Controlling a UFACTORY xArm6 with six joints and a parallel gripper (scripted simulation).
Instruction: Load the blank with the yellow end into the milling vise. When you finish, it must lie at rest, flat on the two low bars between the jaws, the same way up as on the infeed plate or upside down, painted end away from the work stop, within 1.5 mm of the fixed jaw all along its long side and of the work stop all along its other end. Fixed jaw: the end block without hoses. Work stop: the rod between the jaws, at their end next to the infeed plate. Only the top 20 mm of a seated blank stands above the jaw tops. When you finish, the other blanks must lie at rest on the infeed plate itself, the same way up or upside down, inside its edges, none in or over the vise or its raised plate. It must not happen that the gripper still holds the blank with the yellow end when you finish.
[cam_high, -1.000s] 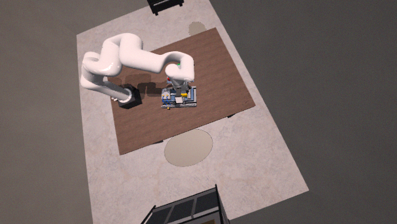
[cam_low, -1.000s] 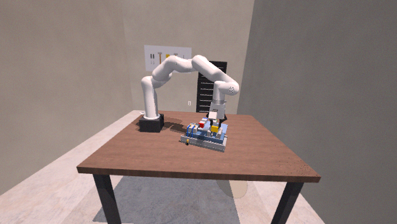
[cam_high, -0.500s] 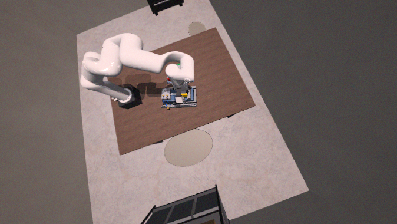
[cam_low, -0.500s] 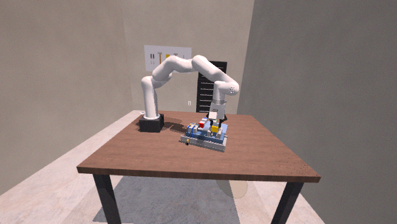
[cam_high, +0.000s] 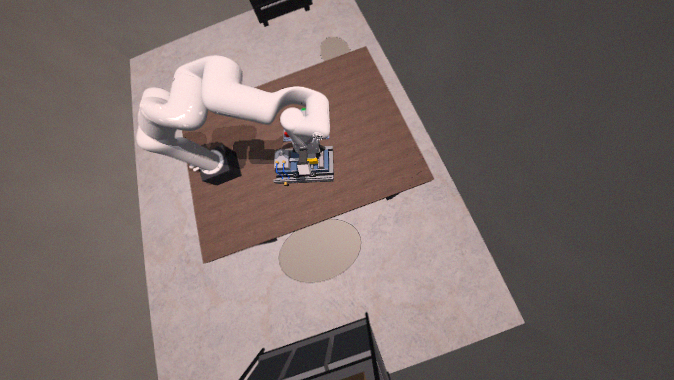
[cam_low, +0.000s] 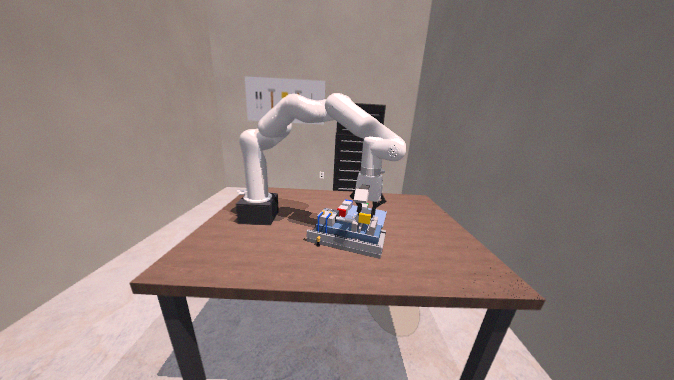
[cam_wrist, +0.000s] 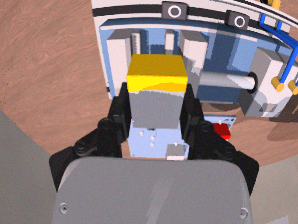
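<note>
Gripping blank (cam_high: 312, 161) (cam_low: 364, 218) (cam_wrist: 157, 90) in our gripper (cam_high: 310, 150) (cam_low: 366, 212) (cam_wrist: 156, 95): grey block, yellow end facing bench's (cam_high: 250, 220) (cam_low: 300, 270) (cam_wrist: 45, 60) near edge in exterior view.

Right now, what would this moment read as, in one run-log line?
fingers shut on yellow-ended blank | blank above vise | not seated
</note>
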